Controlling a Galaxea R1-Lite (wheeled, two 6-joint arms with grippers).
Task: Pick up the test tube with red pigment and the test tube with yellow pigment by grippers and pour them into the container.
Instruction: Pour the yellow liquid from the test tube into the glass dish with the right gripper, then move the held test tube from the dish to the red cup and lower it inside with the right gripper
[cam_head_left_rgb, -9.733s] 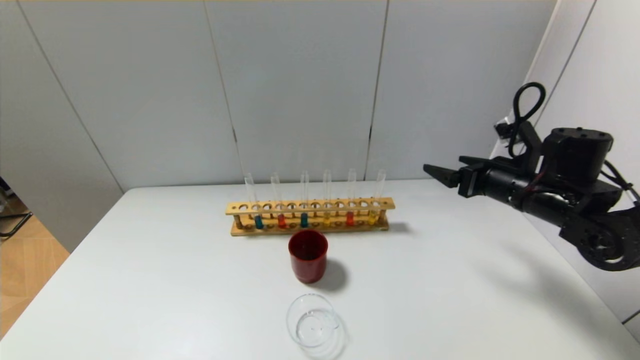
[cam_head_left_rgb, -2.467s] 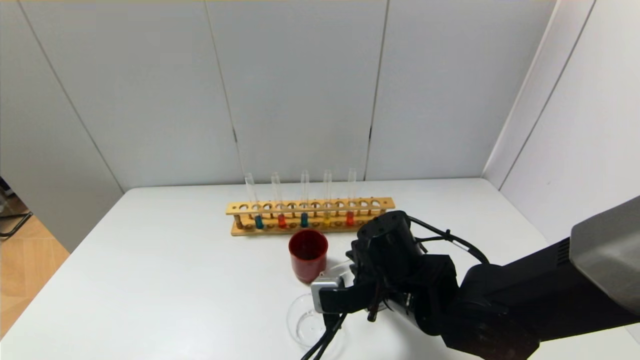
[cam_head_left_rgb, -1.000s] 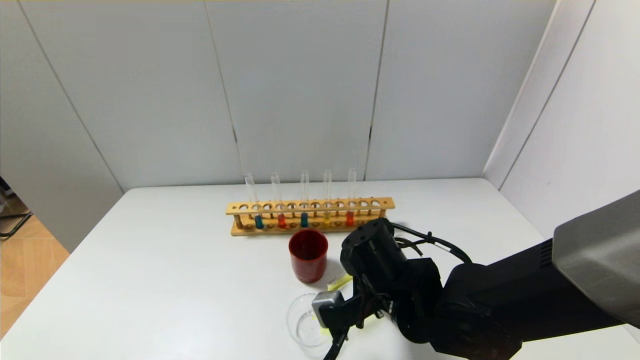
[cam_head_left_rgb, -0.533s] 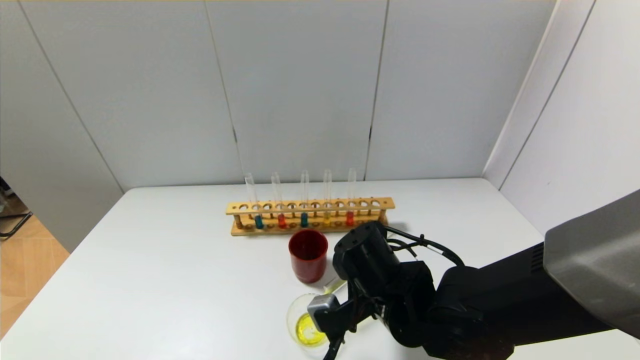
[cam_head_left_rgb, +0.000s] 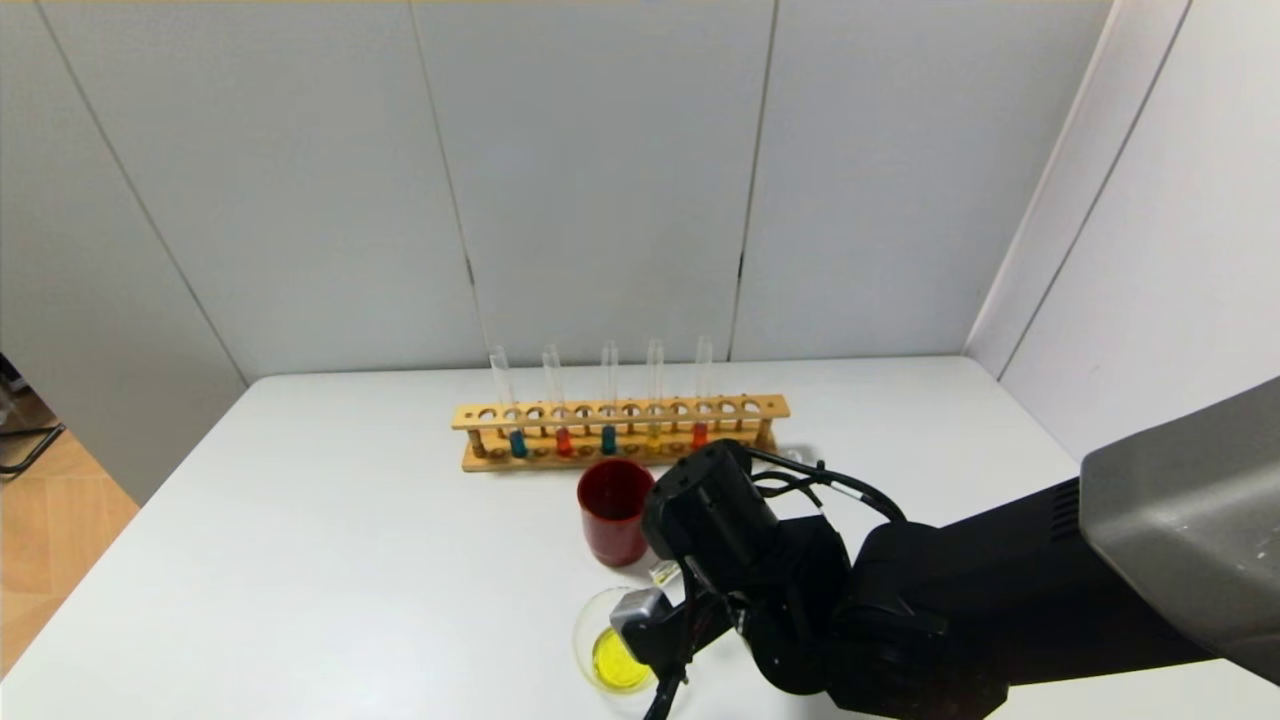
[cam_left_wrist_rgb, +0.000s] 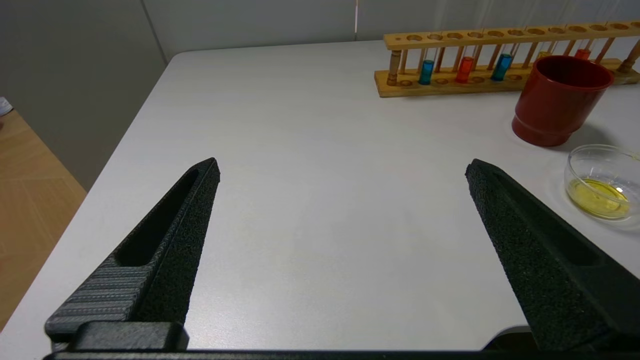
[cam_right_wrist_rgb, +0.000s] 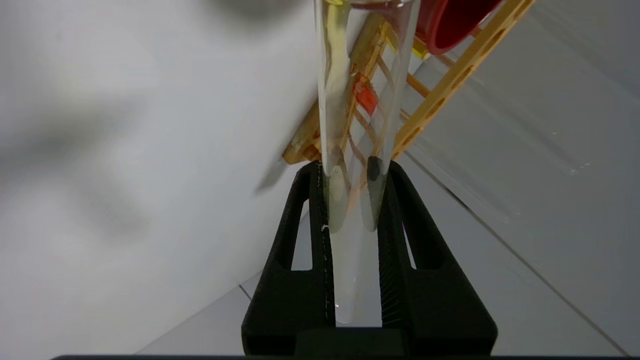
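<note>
On a white table (cam_head_left_rgb: 350, 560) before grey wall panels, yellow liquid is already pooled in the low clear glass container (cam_head_left_rgb: 612, 655) near the front edge. The thin clear glass test tube with yellow pigment (cam_right_wrist_rgb: 350, 150), nearly drained, is clamped in the right gripper (cam_right_wrist_rgb: 350, 190) above it. The red-pigment glass tube (cam_head_left_rgb: 700, 432) is left in the wooden rack (cam_head_left_rgb: 770, 406) toward the back edge; the left gripper (cam_left_wrist_rgb: 340, 175) is spread open, idle

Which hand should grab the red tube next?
Left, probably. The left hand is open and empty over the table, while the right hand is clamped on the yellow tube beside the container, now holding yellow liquid.
</note>
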